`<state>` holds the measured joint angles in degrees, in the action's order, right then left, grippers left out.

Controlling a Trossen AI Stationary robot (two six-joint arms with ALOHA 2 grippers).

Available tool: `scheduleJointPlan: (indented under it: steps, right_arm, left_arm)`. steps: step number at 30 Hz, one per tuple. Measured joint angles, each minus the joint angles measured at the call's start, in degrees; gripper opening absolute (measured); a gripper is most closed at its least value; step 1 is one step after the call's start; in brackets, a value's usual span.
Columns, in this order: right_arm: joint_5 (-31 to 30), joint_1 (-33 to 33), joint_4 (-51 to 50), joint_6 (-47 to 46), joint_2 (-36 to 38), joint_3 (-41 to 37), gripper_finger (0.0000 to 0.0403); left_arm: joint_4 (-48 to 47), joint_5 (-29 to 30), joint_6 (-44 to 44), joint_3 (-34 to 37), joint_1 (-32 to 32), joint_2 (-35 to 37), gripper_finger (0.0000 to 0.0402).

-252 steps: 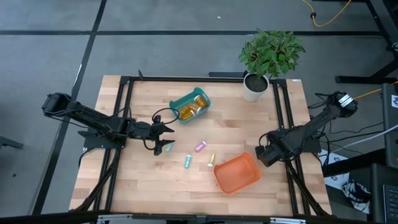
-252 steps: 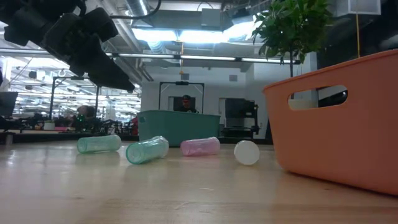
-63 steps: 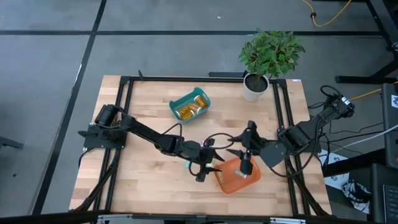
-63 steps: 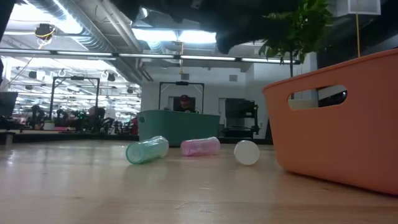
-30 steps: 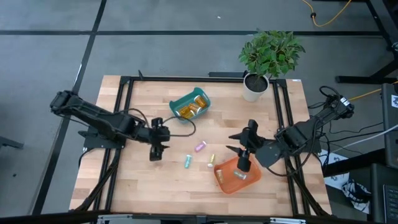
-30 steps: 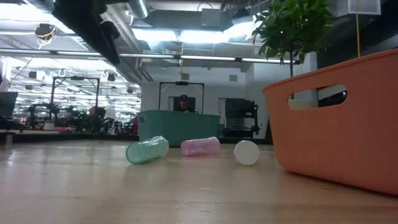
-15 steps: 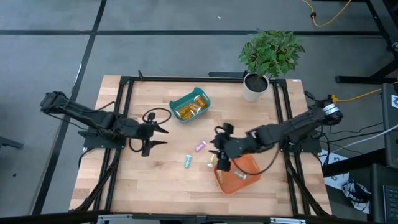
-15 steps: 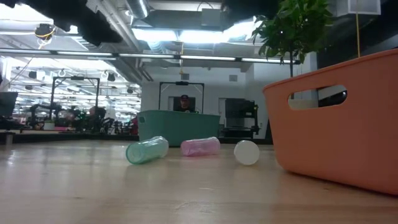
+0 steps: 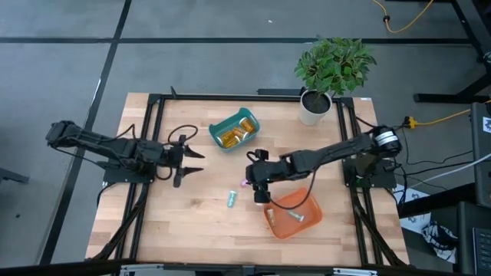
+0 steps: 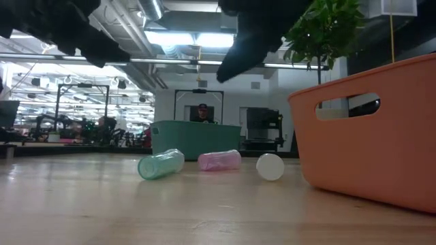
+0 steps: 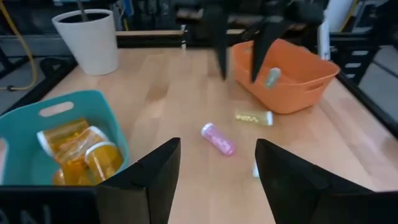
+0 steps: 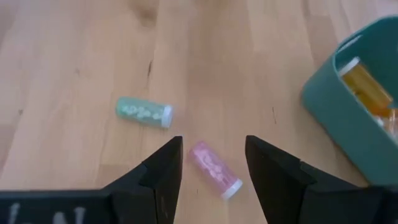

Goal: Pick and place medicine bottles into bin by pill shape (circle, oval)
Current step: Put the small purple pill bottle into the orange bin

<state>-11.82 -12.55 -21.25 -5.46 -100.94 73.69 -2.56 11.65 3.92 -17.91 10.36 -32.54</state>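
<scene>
Three small bottles lie on their sides mid-table: a pink one (image 9: 245, 182) (image 12: 214, 168), a teal-green one (image 9: 230, 201) (image 12: 143, 112) and a yellow one (image 11: 252, 117). My right gripper (image 9: 255, 184) (image 12: 211, 180) hangs open just above the pink bottle, which shows ahead between its fingers, untouched. My left gripper (image 9: 193, 162) (image 11: 217, 180) is open and empty near the table's left side, pointing toward the bottles. A teal bin (image 9: 234, 130) holds amber bottles; an orange bin (image 9: 294, 215) holds one bottle (image 9: 298, 217).
A potted plant (image 9: 331, 73) in a white pot stands at the far right corner. The orange bin sits close to the right arm's near side, the teal bin farther back. Bare wood lies between the left gripper and the bottles.
My right gripper has swung from above the orange bin toward the table's left and risen, tipping more level, to hang over the pink bottle. My left gripper has drawn back toward the table's left edge and levelled out. One teal-green bottle has gone from the table into the orange bin; the other bottles have not moved.
</scene>
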Motion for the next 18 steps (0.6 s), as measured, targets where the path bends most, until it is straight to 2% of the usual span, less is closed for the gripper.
scheduleJointPlan:
  steps: [3, 8, 18]
  right_arm:
    - [-0.3, 1.2, 0.6, -0.6, -1.1, 0.0, 0.0177]
    - [-0.2, 4.3, 0.5, -8.0, -2.8, 0.0, 0.0177]
    - [1.9, 5.7, 0.3, -8.4, -3.3, 0.0, 0.0177]
  left_arm:
    - [0.5, -0.8, -0.6, 0.0, -0.8, 1.3, 0.0202]
    - [0.3, -0.9, -2.6, 0.0, -1.5, 1.7, 0.0202]
    - [-0.1, -0.9, -5.0, 1.0, -1.5, 1.7, 0.0202]
